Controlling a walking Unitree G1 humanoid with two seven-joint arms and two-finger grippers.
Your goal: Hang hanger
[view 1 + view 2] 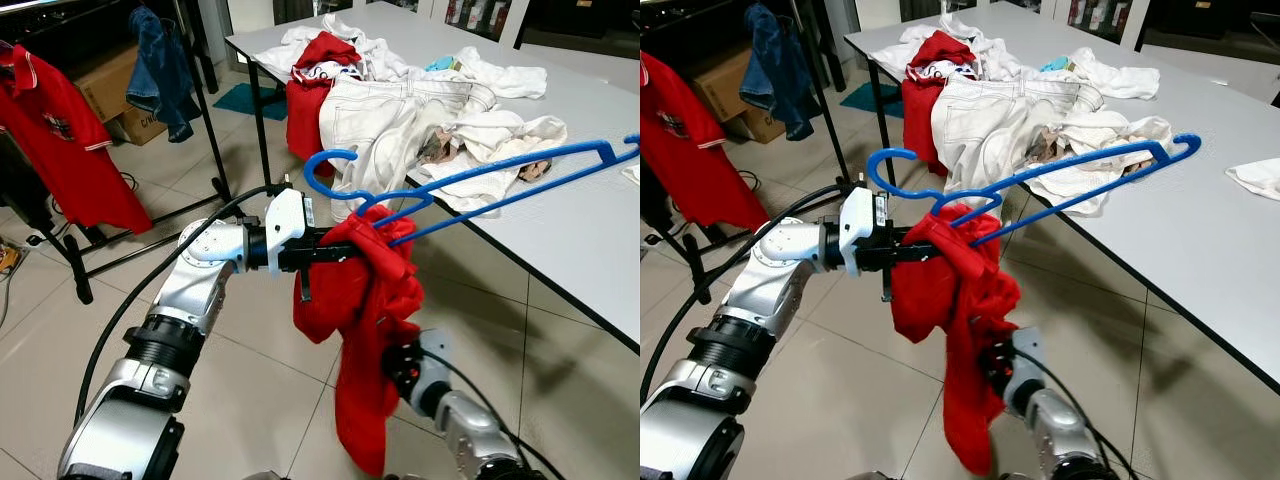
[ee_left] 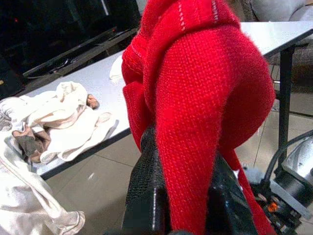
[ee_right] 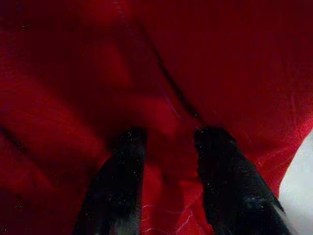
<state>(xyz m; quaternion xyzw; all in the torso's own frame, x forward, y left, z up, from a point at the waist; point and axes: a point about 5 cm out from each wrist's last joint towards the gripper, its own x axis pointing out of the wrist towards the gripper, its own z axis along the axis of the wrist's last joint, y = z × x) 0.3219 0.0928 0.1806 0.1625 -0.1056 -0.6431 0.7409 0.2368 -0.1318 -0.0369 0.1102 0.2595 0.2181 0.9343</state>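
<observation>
Count: one blue plastic hanger (image 1: 480,185); one red knitted garment (image 1: 370,320) bunched on it; one grey table (image 1: 580,230); one clothes rack (image 1: 200,90) on the robot's left; two garments on the rack, a red polo shirt (image 1: 60,130) and a denim jacket (image 1: 160,70).

On the table: a heap of laundry, mostly white, with white jeans (image 1: 385,125) draped over the near edge and one red piece (image 1: 315,85) hanging off the edge beside them. The number of pieces in the heap cannot be told. A cardboard box (image 1: 115,90) sits on the tiled floor behind the rack.

Hanger is in the air in front of the table's near edge, tilted, hook end toward the rack, far end over the table top. The red garment is bunched over its near shoulder end.

Left arm: raised, forearm about horizontal, reaching to the robot's right. Left gripper (image 2: 183,171) has its fingers clamped on a fold of the red garment just below the hanger.

Right arm: low, reaching up from below. Right gripper (image 3: 168,147) has its fingers parted and pressed against the red cloth; whether they pinch any of it cannot be told.
</observation>
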